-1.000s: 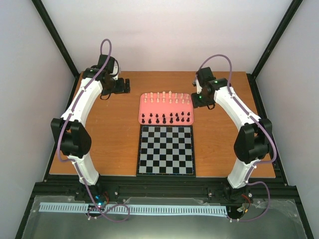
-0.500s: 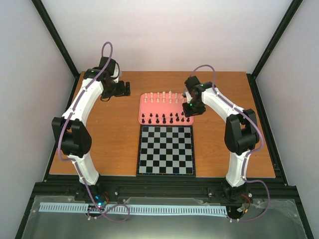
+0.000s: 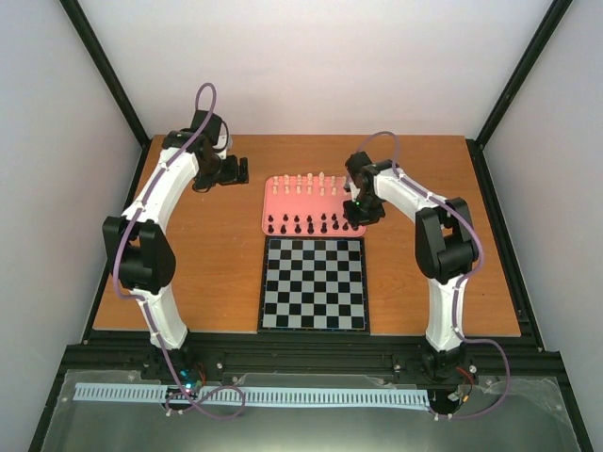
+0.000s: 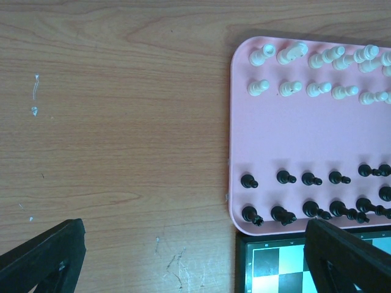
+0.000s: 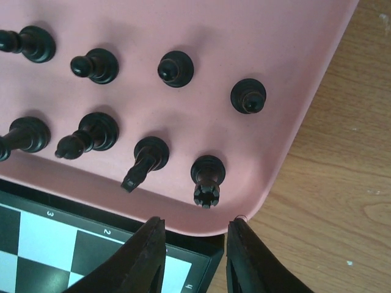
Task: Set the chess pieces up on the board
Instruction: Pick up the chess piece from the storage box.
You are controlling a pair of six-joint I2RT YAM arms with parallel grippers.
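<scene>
The black chess pieces stand in two rows at the near side of a salmon-pink tray. The cream-white pieces stand in two rows at its far side. The checked board lies just in front of the tray with no pieces on it. My right gripper hovers over the tray's near right corner. In the right wrist view it is open and empty, its fingers straddling the tray rim just below a black rook. My left gripper is wide open over bare wood left of the tray.
The tray and a board corner show in the left wrist view. Black frame posts stand at the table's back corners. Bare wood lies left and right of tray and board.
My right arm has swung left, from beside the tray's right edge to over its near right corner. The left arm has barely moved.
</scene>
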